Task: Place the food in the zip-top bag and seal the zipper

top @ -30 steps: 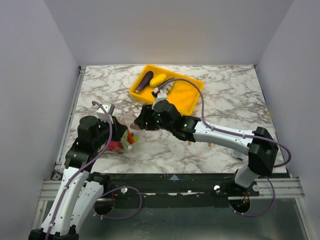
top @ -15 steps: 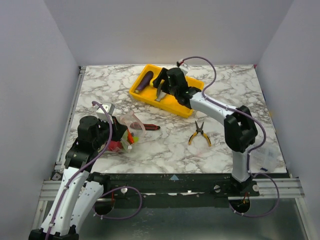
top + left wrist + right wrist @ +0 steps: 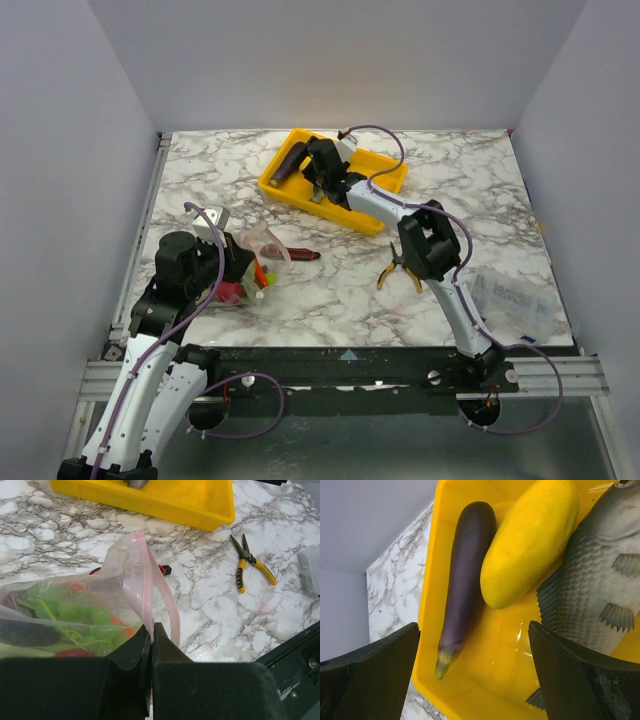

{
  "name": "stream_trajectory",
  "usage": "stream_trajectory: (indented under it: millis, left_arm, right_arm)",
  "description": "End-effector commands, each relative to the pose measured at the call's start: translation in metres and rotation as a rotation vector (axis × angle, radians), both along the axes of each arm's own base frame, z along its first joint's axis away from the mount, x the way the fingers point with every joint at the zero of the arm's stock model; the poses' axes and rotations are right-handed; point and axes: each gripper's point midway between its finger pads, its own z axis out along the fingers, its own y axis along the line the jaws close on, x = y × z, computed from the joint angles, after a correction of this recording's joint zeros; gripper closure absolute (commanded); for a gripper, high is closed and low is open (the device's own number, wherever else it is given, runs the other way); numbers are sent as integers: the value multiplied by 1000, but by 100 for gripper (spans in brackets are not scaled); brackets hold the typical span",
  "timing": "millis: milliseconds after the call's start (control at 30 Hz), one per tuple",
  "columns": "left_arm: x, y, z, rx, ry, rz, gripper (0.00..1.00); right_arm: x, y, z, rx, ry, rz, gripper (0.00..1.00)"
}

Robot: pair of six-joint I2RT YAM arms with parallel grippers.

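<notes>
The zip-top bag point(image 3: 258, 252) lies at the left of the table with green grapes point(image 3: 75, 612) and red pieces inside. Its pink zipper point(image 3: 142, 580) stands open at the mouth. My left gripper point(image 3: 247, 270) is shut on the bag's mouth edge point(image 3: 148, 630). My right gripper point(image 3: 314, 178) is open and empty, low over the yellow tray point(image 3: 380, 205). Under it lie the purple eggplant point(image 3: 465, 575), the yellow squash point(image 3: 530, 540) and the grey fish point(image 3: 595, 595). Its fingers point(image 3: 370, 680) touch none of them.
A red-and-black pocket knife point(image 3: 302, 254) lies right of the bag. Yellow-handled pliers point(image 3: 400, 268) lie mid-table, also in the left wrist view point(image 3: 247, 562). A flat clear pouch point(image 3: 512, 300) lies at the front right. The right arm stretches across the table's middle.
My right gripper left the bag's mouth, swung back to the yellow tray, and now hangs open over the tray's left part. The left gripper and the bag have not moved.
</notes>
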Motion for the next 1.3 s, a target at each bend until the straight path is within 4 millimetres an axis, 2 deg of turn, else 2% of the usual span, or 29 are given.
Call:
stream_trajectory:
  millis: [0,200,400,500,600,767,867,933,967,1000,1067,1133,1167,1200,1233,1267]
  left_arm:
    - [1,-5,11,-21,-36,-24,100]
    - [0,-7,12,-21,-36,-30,100]
    - [1,-7,11,-20,-31,-33,100]
    - [1,-7,10,-20,-28,-34,100]
    - [1,-7,9,-19,-25,-33,100]
    - [2,-7,8,-18,-23,-32,100]
    - [2,-6,8,-14,-25,-24,100]
    - [2,-4,8,-10,-26,-16,100]
    - [3,-4,8,-9,-29,-15,100]
    - [2,-4,9,-9,-31,-13,100]
    - [3,-3,8,-7,-30,-11,100]
    - [3,-3,8,-5,-31,-9,100]
    - [3,-3,8,-4,-29,-8,100]
    - [3,-2,8,-3,-29,-7,100]
    - [4,-2,7,-3,-27,-5,100]
    - [4,-2,7,-2,-27,-5,100]
  right_arm:
    - [22,-10,-8,69,-7,-139,7]
    - [41,-13,-30,113,0,-205,6]
    - [60,-16,-46,142,7,-260,11]
    - [64,-27,-53,134,9,-305,23]
    - [67,-36,-66,165,49,-329,29]
    - [71,-41,-70,150,63,-317,55]
    - [67,-36,-53,127,48,-250,75]
    - [61,-30,-32,124,17,-175,85]
    - [56,-29,-14,116,-2,-138,89]
    - [50,-29,-6,96,-9,-108,92]
    - [33,-33,13,51,-20,-37,97]
    - [14,-38,42,22,-56,33,100]
    - [0,-39,45,-8,-61,84,100]
    - [-12,-42,57,-28,-79,133,100]
    - [-27,-44,58,-71,-79,197,100]
    - [-40,-45,68,-106,-95,262,100]
